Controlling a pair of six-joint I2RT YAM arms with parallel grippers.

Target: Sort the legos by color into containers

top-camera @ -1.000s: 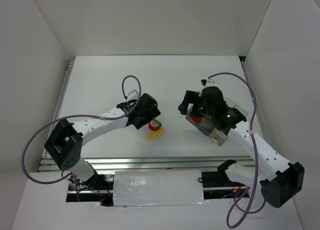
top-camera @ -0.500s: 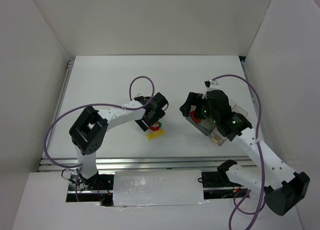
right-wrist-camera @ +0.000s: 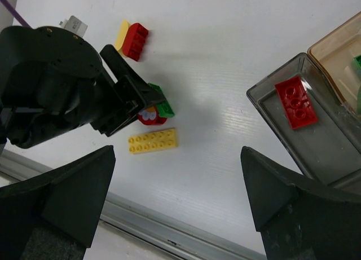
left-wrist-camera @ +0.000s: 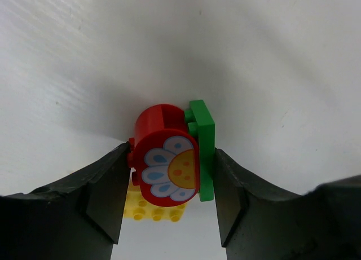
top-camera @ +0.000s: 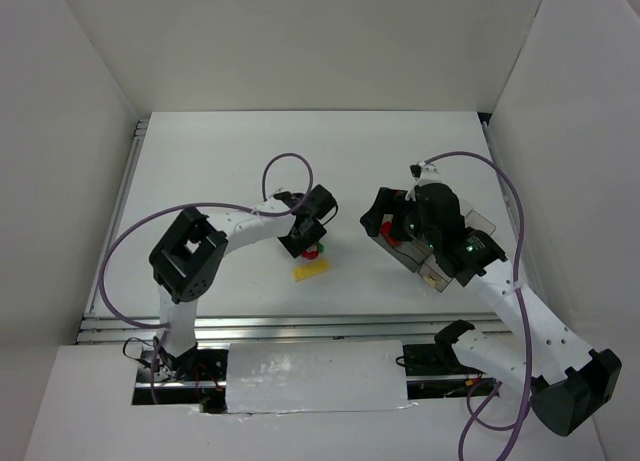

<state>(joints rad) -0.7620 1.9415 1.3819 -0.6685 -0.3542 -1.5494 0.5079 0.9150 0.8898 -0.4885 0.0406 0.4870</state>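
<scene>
Starting with the overhead view, you have the left gripper (top-camera: 312,243) lowered just beyond the yellow plate (top-camera: 311,271), over a red round piece (top-camera: 314,252); that cluster is what lies loose to sort. The box (top-camera: 480,222) sits well to the right of the plate. The right gripper (top-camera: 385,219) hangs over the end of it nearest the plate, probably to keep clear of the left arm.

In the left wrist view, your fingers (left-wrist-camera: 107,198) stand spread, one on either side of the red round piece and the green brick (left-wrist-camera: 202,150) stuck to its side. The pads press on both. The plate shows right behind the pair. Rising now would likely lift red and green together, so they would need separating.

In the right wrist view, the right gripper's fingers are wide apart and hold nothing. A red brick (right-wrist-camera: 296,102) lies flat in the compartment nearest the plate, marking where red belongs. A green bit (right-wrist-camera: 357,65) shows in the next compartment. Beyond the left gripper from the plate, a second red brick (right-wrist-camera: 135,41) touches a yellow piece (right-wrist-camera: 122,35), both unsorted.
</scene>
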